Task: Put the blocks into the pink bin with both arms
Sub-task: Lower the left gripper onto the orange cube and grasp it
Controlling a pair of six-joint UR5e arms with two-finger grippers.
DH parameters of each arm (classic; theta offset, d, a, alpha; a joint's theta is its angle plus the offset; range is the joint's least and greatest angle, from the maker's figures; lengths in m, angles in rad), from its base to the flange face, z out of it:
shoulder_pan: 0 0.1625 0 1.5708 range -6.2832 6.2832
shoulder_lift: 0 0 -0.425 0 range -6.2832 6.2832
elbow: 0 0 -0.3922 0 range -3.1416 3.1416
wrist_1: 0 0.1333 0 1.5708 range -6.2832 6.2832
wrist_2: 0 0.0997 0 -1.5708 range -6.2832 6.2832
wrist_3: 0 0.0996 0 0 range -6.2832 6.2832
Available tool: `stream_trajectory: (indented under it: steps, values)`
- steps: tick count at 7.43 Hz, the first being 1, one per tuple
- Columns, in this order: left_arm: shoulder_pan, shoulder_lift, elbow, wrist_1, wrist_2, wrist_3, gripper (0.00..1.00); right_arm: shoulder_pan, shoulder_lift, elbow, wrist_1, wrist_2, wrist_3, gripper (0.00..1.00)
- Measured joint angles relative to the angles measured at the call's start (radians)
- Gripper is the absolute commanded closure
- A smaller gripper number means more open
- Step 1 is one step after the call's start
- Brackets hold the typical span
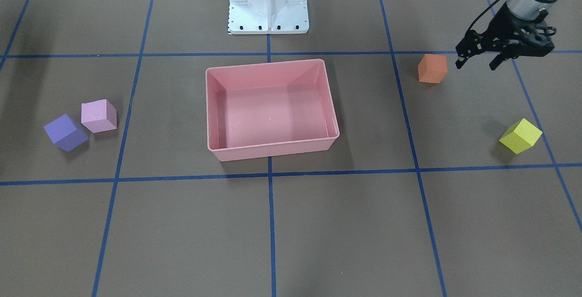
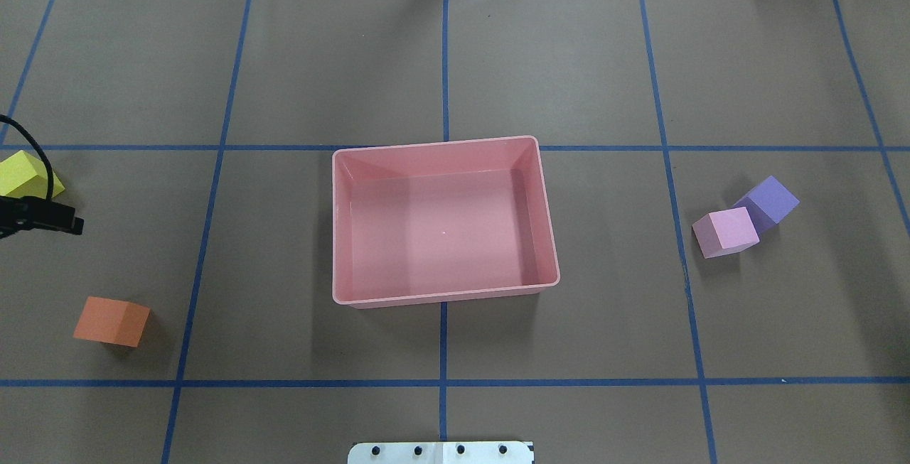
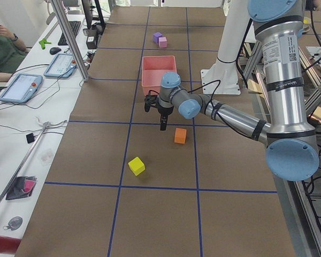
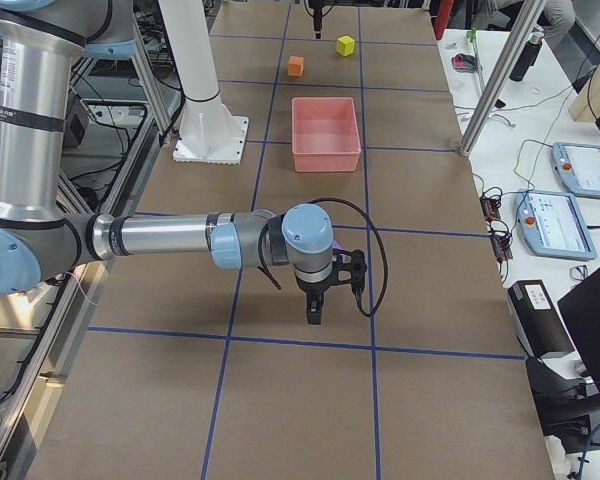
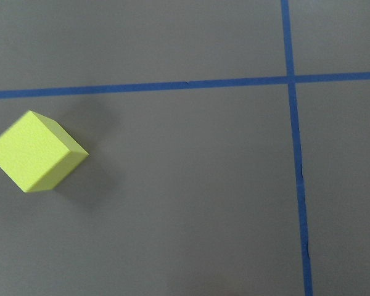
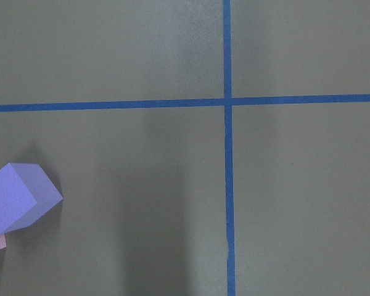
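Observation:
The pink bin (image 1: 273, 148) stands empty at the table's middle. The orange block (image 1: 432, 68) and yellow block (image 1: 520, 136) lie on my left side. The purple block (image 1: 66, 132) and light pink block (image 1: 98, 115) sit touching on my right side. My left gripper (image 1: 477, 64) is open and empty, hovering just beside the orange block. The left wrist view shows the yellow block (image 5: 37, 151). My right gripper (image 4: 315, 308) shows only in the exterior right view, above the table near the purple block (image 6: 21, 205); it is open.
The white base stand (image 1: 268, 3) is behind the bin. Blue tape lines (image 1: 269, 176) mark a grid on the brown table cover. An operators' desk with tablets (image 3: 20, 88) runs along the table's far side.

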Motion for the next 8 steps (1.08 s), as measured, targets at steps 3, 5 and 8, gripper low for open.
stream_trajectory:
  steps: [3,5,8]
  values:
    - [0.203,0.043,0.007,-0.063,0.166,-0.112,0.00,-0.001,0.000,-0.001,0.000,0.000,0.000,0.00]
    - [0.263,0.046,0.022,-0.066,0.198,-0.116,0.00,-0.001,0.000,-0.003,0.000,-0.001,0.001,0.00]
    - [0.285,0.047,0.052,-0.067,0.205,-0.108,0.00,-0.001,0.000,-0.006,0.000,-0.002,0.001,0.00]
